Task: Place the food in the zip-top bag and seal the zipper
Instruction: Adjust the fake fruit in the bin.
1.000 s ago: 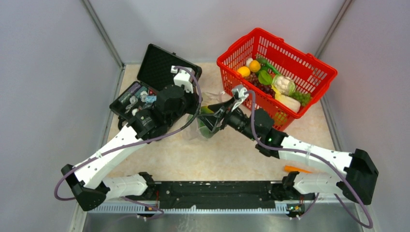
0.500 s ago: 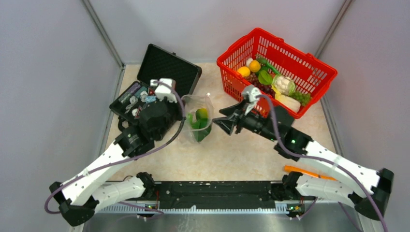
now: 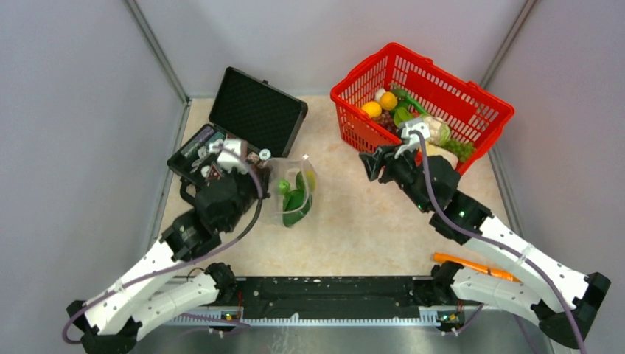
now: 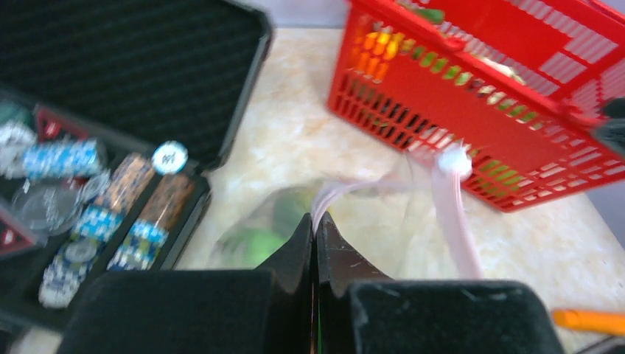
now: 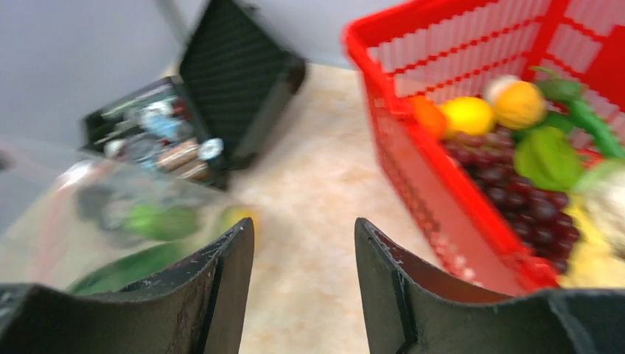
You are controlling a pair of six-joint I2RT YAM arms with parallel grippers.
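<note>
The beige marbled bench (image 3: 354, 228) carries a red plastic mesh basket (image 3: 472, 96) at its far right, long axis diagonal to the bench edge, and an open black hard case (image 3: 254, 110) at its far left. The clear zip-top bag (image 3: 291, 184) stands between them, close to the case, with its mouth raised and green toy pieces (image 3: 295, 200) already inside. The left end effector (image 4: 315, 240) has its fingers pressed together on the bag's mouth edge, pinching the film and holding the mouth up. The right end effector (image 5: 304, 273) is spread and empty, and hangs just outside the near left corner of the basket. The remaining food (image 3: 383, 103) lies heaped in the basket: yellow-orange citrus, purple grapes (image 5: 508, 181), green and white pieces. From the right end effector this heap lies ahead and to the right, beyond the basket wall; the bag lies on its other side, to the left. The right arm is the nearer to the basket, and the left is occupied, so the next pick probably falls to the right arm, entering over the rim from above. The thin pink-red zipper (image 4: 451, 214) runs from the pinch towards the basket and is not yet closed; sealing appears to come later
</note>
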